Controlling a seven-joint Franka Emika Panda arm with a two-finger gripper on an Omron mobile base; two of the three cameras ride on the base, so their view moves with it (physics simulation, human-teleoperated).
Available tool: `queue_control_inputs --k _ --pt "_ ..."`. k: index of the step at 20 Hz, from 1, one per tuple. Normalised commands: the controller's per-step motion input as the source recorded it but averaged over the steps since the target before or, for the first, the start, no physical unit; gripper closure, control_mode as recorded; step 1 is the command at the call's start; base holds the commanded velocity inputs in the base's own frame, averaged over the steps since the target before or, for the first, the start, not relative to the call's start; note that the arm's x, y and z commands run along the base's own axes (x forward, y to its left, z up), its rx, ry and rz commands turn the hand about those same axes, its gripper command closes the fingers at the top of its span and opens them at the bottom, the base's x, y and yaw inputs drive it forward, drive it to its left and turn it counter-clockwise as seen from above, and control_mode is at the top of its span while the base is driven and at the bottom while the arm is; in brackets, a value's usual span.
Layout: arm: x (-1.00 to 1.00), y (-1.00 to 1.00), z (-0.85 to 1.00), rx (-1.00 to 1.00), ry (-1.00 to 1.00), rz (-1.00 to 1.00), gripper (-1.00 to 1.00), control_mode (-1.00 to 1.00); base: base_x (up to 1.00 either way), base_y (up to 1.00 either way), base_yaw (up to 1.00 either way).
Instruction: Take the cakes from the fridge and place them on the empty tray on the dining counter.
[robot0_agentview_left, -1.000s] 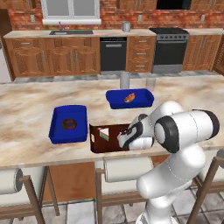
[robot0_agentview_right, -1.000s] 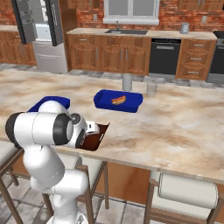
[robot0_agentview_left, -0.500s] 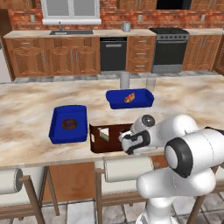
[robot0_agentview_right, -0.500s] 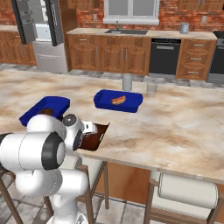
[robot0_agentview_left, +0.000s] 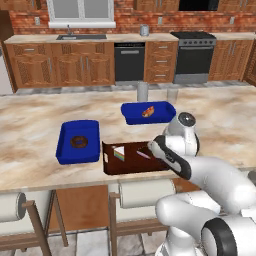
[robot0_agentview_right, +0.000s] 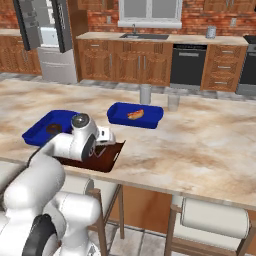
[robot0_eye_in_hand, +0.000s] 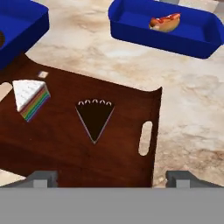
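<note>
The dark brown tray (robot0_eye_in_hand: 61, 144) lies on the beige marbled dining counter (robot0_agentview_left: 40, 110) near its front edge. On the tray rest both cakes: the rainbow-layered slice (robot0_eye_in_hand: 29, 98) at its left and the chocolate wedge (robot0_eye_in_hand: 95, 118) near its middle. My gripper (robot0_eye_in_hand: 111, 180) hovers just above the tray's near side, open, with nothing between its fingers. From the left base view the gripper (robot0_agentview_left: 156, 149) sits over the tray's (robot0_agentview_left: 135, 165) right end, and the rainbow slice (robot0_agentview_left: 119, 154) shows inside. The fridge (robot0_agentview_right: 50, 55) stands far back left with its doors open.
A blue tray with a donut (robot0_agentview_left: 78, 141) lies left of the brown tray. Another blue tray holding a hot dog (robot0_agentview_left: 148, 112) sits behind it. Two cups (robot0_agentview_left: 143, 91) stand farther back. Stools line the counter's front edge.
The jaws have spread from partly closed to wide open, and the chocolate wedge now lies free on the tray. The arm's elbow has swung down toward the front.
</note>
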Motion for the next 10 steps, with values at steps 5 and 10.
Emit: queue_control_inputs --k 5,10 --pt "-0.99 -0.41 1.00 0.08 0.11 -0.03 -1.00 -1.00 0.00 0.00 0.00" --pt "-1.00 -0.43 0.77 0.06 -0.30 -0.03 -1.00 -1.00 0.00 0.00 0.00"
